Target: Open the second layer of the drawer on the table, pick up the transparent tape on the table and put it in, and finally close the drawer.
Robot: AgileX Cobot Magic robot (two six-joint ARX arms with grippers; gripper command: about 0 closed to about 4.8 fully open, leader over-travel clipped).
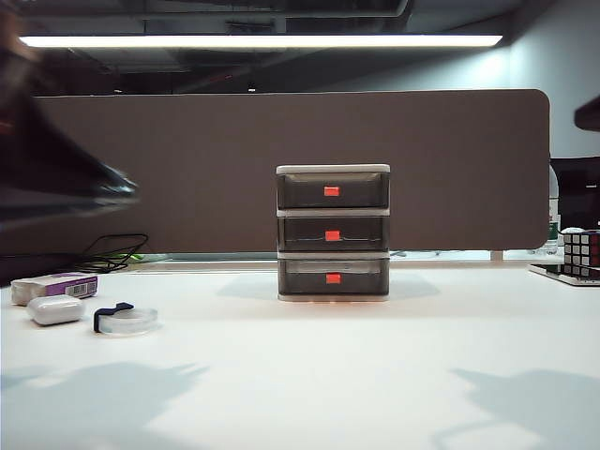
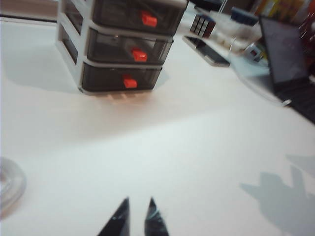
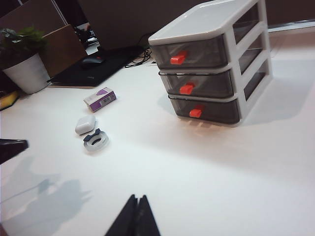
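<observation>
The white-framed drawer unit (image 1: 333, 232) stands mid-table with all three smoky grey drawers closed. The second layer of the drawer (image 1: 333, 234) is the middle one, with a red-orange handle (image 2: 139, 55) (image 3: 186, 88). The transparent tape (image 1: 127, 321) (image 3: 95, 141), a clear ring with a dark tab, lies flat on the table (image 1: 375, 375) at the left; its rim shows beside the left gripper (image 2: 7, 182). My left gripper (image 2: 138, 209) hangs over bare table well short of the unit, its tips a narrow slit apart and empty. My right gripper (image 3: 138, 201) is shut, empty, and far from the drawers.
A white rounded case (image 1: 56, 309) and a purple-and-white box (image 1: 56, 284) lie just behind the tape. A Rubik's cube (image 1: 581, 248) and a phone (image 2: 206, 51) sit at the table's right edge. A blurred dark arm (image 1: 66, 183) hangs at the upper left.
</observation>
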